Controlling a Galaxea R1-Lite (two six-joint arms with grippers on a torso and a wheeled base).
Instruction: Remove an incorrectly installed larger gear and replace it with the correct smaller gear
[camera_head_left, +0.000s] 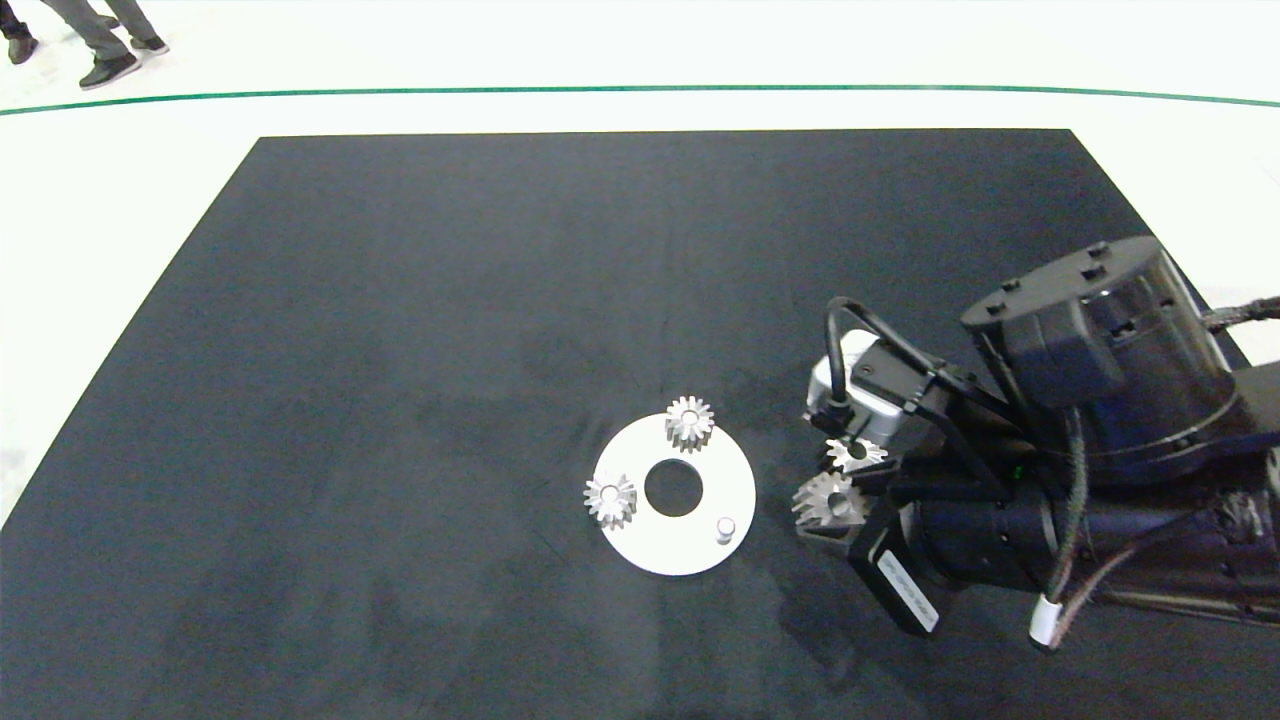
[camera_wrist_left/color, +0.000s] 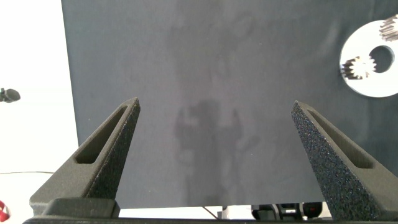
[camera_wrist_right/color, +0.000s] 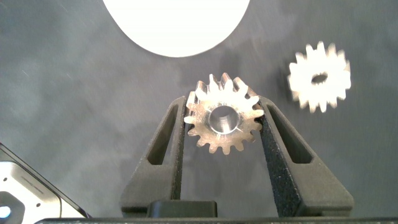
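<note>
- Right gripper (camera_wrist_right/color: 222, 124) sits at 3 o'clock of the white disc (camera_head_left: 640, 545), its fingers clamped on the smaller gear (camera_wrist_right/color: 222, 116), low over the dark mat (camera_head_left: 400, 350).
- Larger gear (camera_head_left: 853, 455) lies on the mat just beside the held gear, toward 12 o'clock.
- Two gears stand on the disc, one at 12 o'clock (camera_head_left: 689, 422), one at 9 o'clock (camera_head_left: 610, 498); a bare peg (camera_head_left: 726, 527) stands at 4 o'clock.
- Left gripper (camera_wrist_left/color: 217, 155) hangs spread wide and empty, well apart from the disc.
- A person's legs (camera_head_left: 90, 30) show beyond the table.
</note>
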